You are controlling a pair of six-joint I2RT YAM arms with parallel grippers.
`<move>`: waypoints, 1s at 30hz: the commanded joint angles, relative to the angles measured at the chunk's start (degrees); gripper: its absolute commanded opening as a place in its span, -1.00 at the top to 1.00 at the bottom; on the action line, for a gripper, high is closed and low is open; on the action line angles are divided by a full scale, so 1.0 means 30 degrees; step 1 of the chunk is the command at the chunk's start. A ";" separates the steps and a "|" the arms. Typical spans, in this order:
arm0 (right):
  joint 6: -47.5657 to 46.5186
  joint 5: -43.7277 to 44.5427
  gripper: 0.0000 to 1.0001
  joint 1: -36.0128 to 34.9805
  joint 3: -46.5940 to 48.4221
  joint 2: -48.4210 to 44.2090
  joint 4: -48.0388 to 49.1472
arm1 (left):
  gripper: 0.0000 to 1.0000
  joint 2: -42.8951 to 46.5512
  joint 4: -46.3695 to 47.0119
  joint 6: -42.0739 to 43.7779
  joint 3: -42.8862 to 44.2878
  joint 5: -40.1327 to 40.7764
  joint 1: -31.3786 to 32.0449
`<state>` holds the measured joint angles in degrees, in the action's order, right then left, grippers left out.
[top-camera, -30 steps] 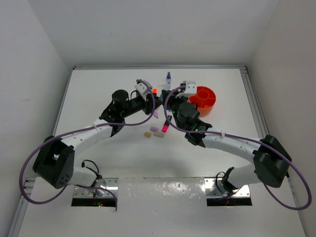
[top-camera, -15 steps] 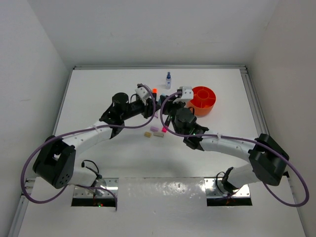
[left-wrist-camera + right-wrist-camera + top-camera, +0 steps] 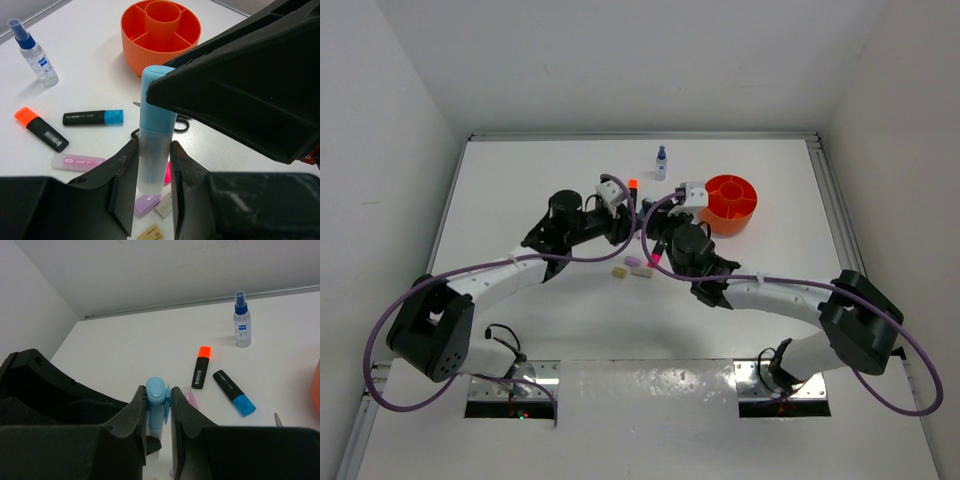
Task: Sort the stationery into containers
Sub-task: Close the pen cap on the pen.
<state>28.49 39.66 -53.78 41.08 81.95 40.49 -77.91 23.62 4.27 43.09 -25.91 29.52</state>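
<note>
- Left pincer [image 3: 153,150], jaws narrowed, clamps the clear barrel of a pale-blue-capped marker [image 3: 154,107], held upright above the desk [image 3: 90,75] at the centre of the left wrist view.
- Right pincer [image 3: 158,392], jaws just as narrow, pinches the same marker by its cap, low in the centre of the right wrist view. The two arms meet on it in the middle of the top view.
- Beneath the held marker, at the lower centre of the left wrist view, lie a lilac eraser [image 3: 147,204] and a beige eraser [image 3: 151,232]. A pink cap [image 3: 167,174] peeps out just beside the barrel.
- Black scissors handles [image 3: 181,123] lie behind the barrel, partly hidden.
- On the left of that frame, flat on the desk and apart from one another, lie a lilac marker [image 3: 77,161], a blue-capped black marker [image 3: 92,117] above it, and an orange-capped black marker [image 3: 42,131] furthest left.
- A blue-capped spray bottle [image 3: 36,55] stands upright at the upper left.
- The orange tub [image 3: 150,57], with divided compartments around a central cup, stands at the top centre. In the top view it sits just to the upper right of the joined pincers.
</note>
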 commanded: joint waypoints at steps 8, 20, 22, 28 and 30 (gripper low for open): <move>-0.0264 -0.3871 1.00 -0.1380 -0.0103 0.1130 -0.5146 | 1.00 0.1740 0.6664 0.0539 0.1019 0.0962 -0.0494; -0.1089 -0.5075 0.74 -0.0912 0.2478 0.0282 -0.6553 | 1.00 0.2679 0.3584 0.0714 -0.0037 0.0141 -0.0347; -0.1088 -0.5192 0.74 -0.0766 0.2537 0.0076 -0.6495 | 1.00 0.2766 0.3408 0.0860 -0.0066 0.0141 -0.0376; -0.0971 -0.5075 0.52 -0.0385 0.2625 -0.0686 -0.6436 | 1.00 0.2941 0.2822 0.1183 -0.0213 -0.0034 -0.0347; -0.1030 -0.5192 0.33 -0.0268 0.2625 -0.1066 -0.6436 | 1.00 0.2913 0.2676 0.1212 -0.0213 -0.0152 -0.0318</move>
<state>24.43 30.04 -53.84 49.04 80.09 25.87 -72.36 21.67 6.87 40.40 -26.11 28.45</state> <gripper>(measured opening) 0.307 0.250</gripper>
